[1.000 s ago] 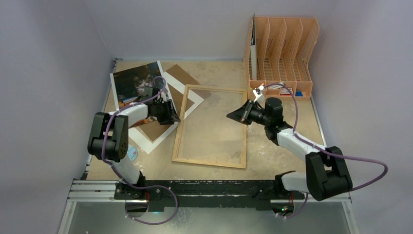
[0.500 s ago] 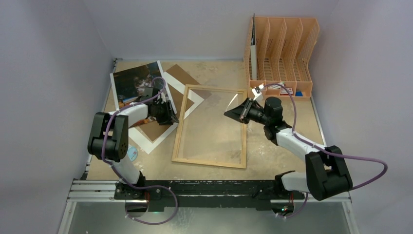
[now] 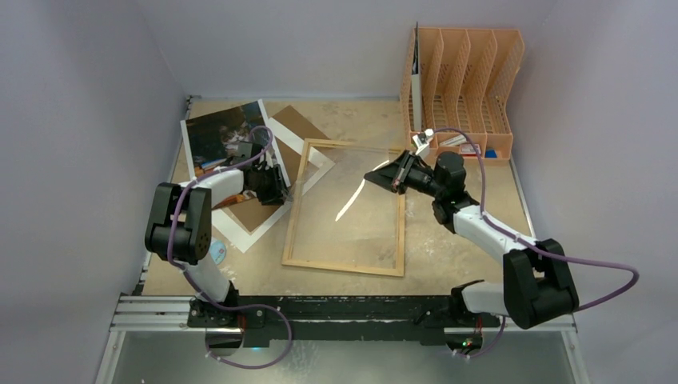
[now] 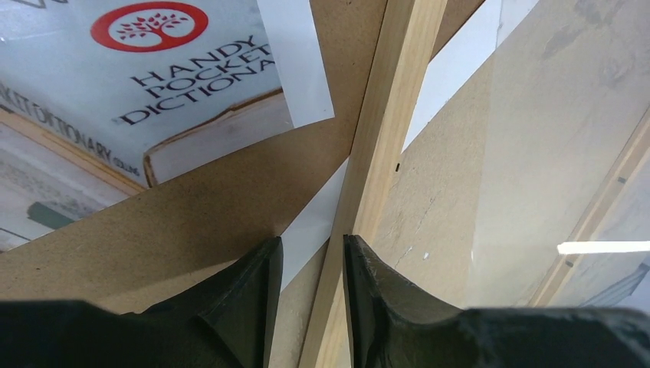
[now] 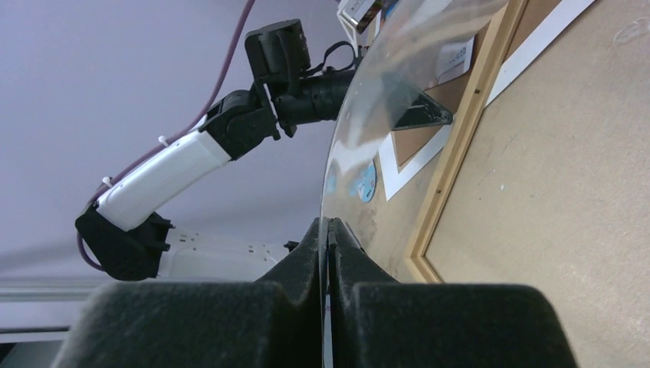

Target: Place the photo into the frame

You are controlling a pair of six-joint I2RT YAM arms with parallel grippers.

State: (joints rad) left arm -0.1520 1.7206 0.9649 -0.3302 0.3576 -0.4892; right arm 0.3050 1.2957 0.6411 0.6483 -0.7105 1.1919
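Note:
The frame (image 3: pixel 345 264), a thin light-wood rectangle, lies flat mid-table. My right gripper (image 3: pixel 372 178) is shut on the right edge of a clear pane (image 3: pixel 352 192) and holds it tilted above the frame; the pane (image 5: pixel 398 84) curves down from my shut fingers (image 5: pixel 328 226). My left gripper (image 3: pixel 281 192) is open and is just left of the frame's left rail (image 4: pixel 383 138), which runs under its right fingertip. The photo (image 3: pixel 220 132) lies at the back left, partly over a brown fibreboard back (image 3: pixel 256 212) and a white mat (image 3: pixel 240 232). Its printed books show in the left wrist view (image 4: pixel 153 77).
An orange file organiser (image 3: pixel 464 80) stands at the back right with a white sheet in its leftmost slot and small items at its front. A round blue sticker (image 3: pixel 217 254) lies by the left arm. Walls close in the back and both sides.
My right gripper has risen and moved back a little, tilting the clear pane up off the frame; a glare streak now shows on it. The left gripper has stayed at the rail.

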